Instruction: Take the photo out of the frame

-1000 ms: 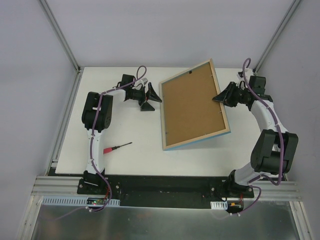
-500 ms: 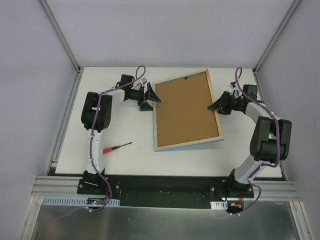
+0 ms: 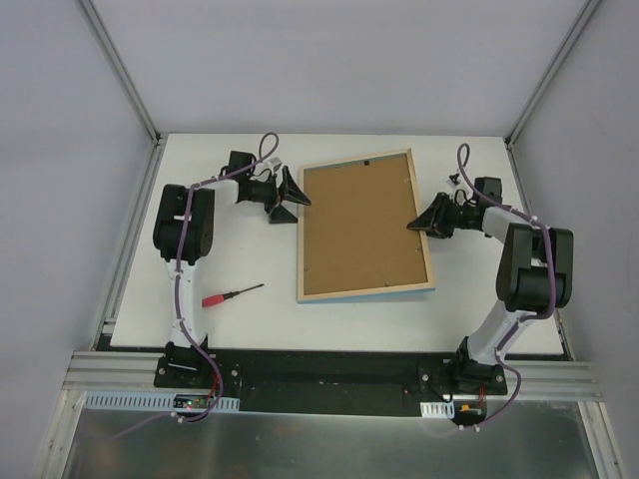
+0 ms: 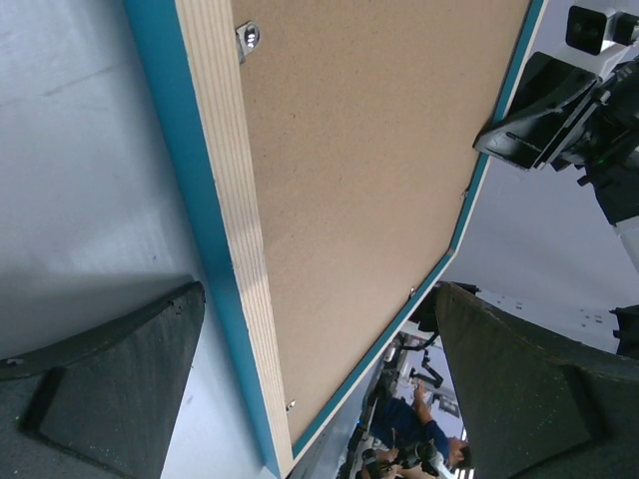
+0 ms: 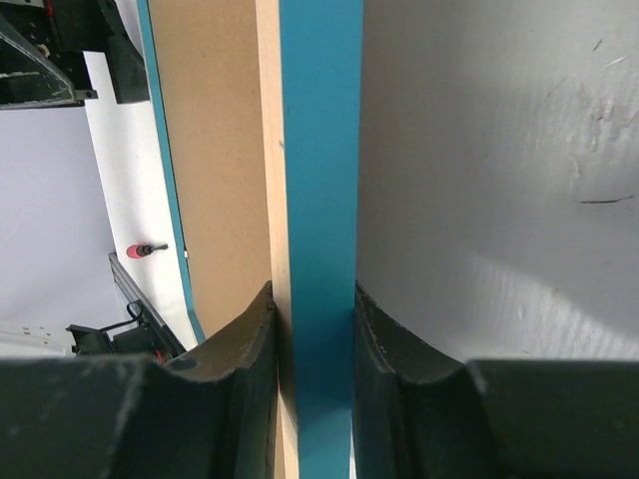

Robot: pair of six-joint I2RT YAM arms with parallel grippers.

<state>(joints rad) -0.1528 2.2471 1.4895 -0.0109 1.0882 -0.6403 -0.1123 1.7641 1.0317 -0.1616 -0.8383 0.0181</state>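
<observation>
Right wrist view shows my right pincer pinched tight on the rim of the frame, still being lowered face-down to the desk with the photo hidden under its backing board; my left pincer gapes empty alongside, and should turn the clips gently.

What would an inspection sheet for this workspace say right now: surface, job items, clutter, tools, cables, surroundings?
Surface: white table, faint scuffs in the right wrist view.
Job's things: frame back up, brown backing board in place; photo not visible.
Clutter: red-handled screwdriver near the left arm.
Tools: right tool shut on the frame's right edge; left tool open at its left edge.
Cables: purple cable runs along each arm.
Surroundings: grey walls, metal rails.
</observation>
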